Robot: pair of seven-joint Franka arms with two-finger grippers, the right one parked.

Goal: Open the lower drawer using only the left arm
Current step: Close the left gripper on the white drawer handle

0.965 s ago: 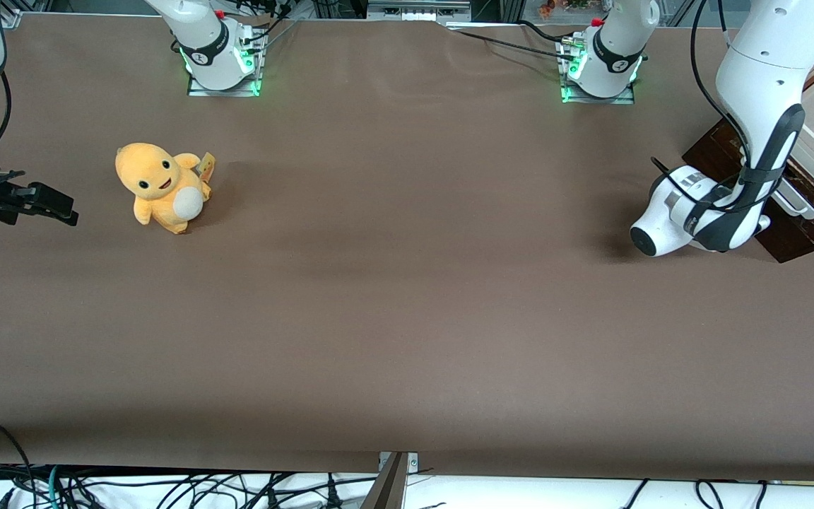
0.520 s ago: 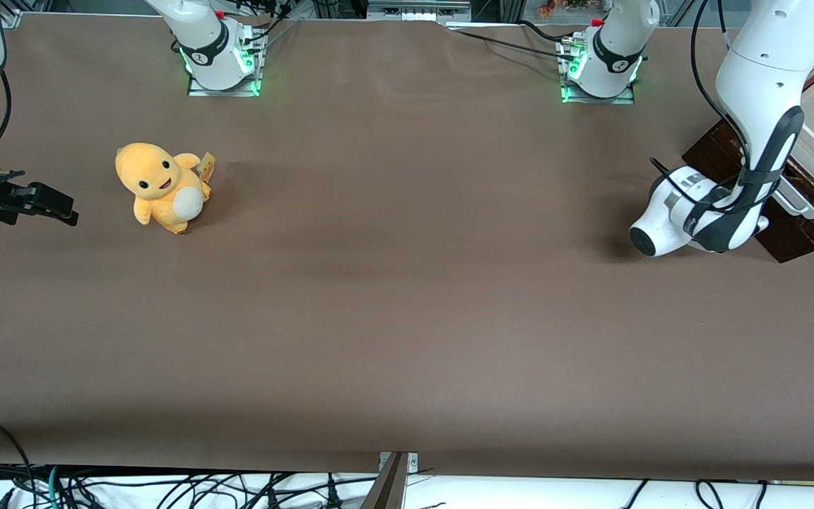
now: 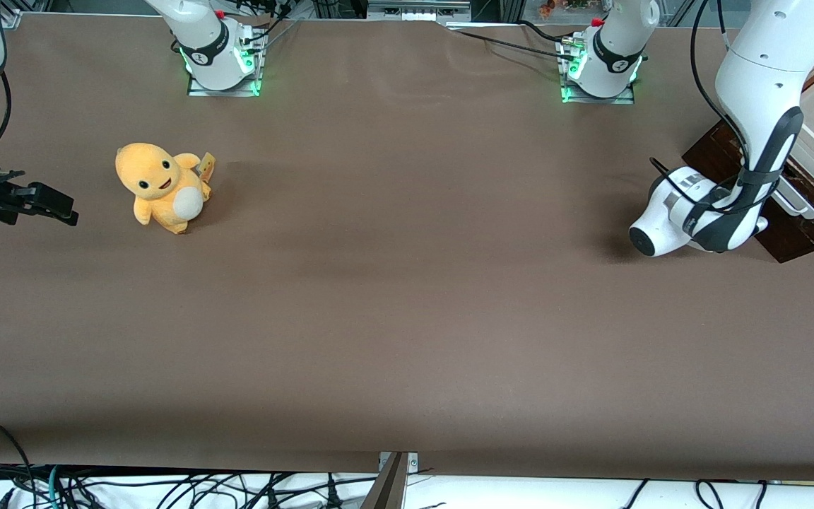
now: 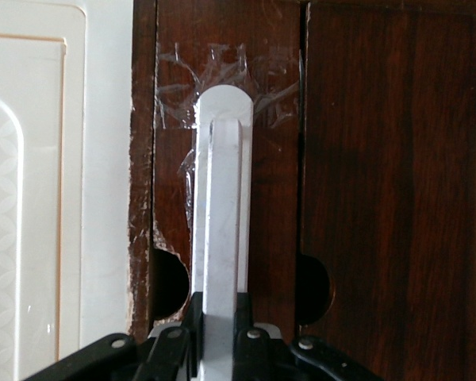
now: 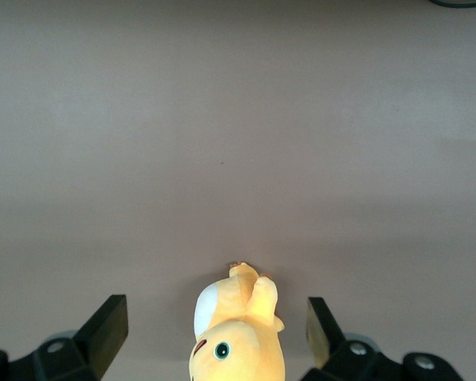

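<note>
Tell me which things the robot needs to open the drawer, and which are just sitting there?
Needed:
- lower drawer, dark brown wood
- its white bar handle
- left arm
- gripper, closed around the handle

Just sitting there:
- orange plush toy, toward the parked arm's end of the table
- cream cabinet panel beside the drawer
</note>
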